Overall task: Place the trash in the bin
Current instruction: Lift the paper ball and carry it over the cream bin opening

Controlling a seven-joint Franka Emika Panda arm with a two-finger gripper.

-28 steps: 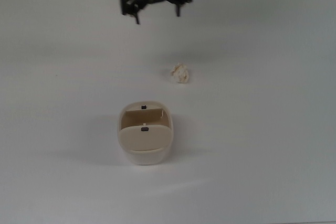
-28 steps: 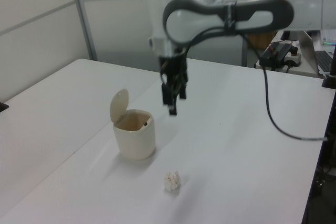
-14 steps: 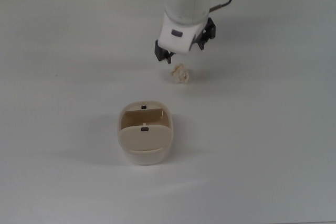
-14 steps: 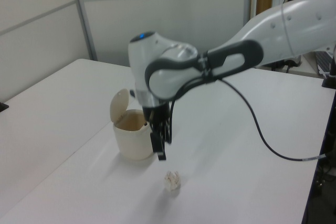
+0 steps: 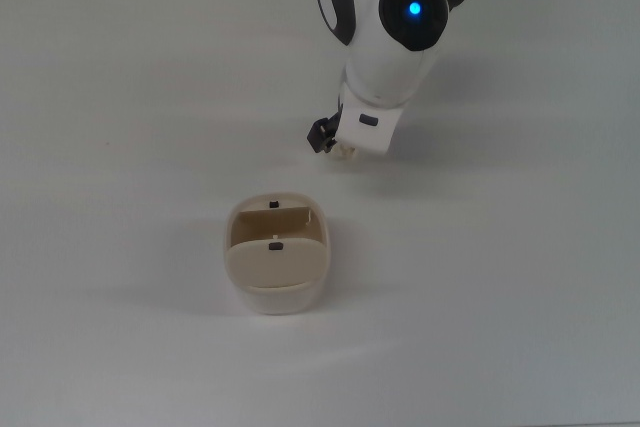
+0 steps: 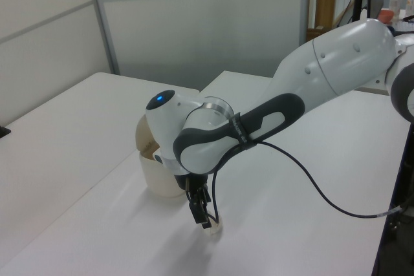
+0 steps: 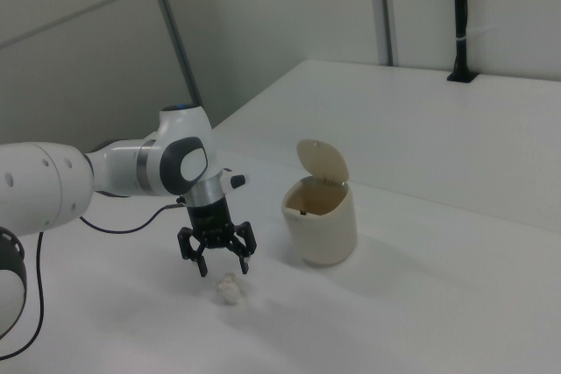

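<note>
So the arm had dropped a lot in that last second. It went from hanging up near the table's (image 5: 120,97) far edge to sitting right over the paper ball (image 7: 230,289), crossing toward it on the way down. In the right view the gripper (image 7: 217,262) was just above the ball with its jaws spread apart, one finger on each side, nothing held yet. From the top view the arm's body hid nearly all of the paper, just a sliver poking out under it.

The ball itself hadn't budged, lying on the table a bit off from the bin (image 5: 277,265). The bin hadn't moved either, with its flap lid tipped up and the mouth open.

My read: the approach was basically finished. What was left was a small drop, a squeeze, then a short carry over to the bin.
</note>
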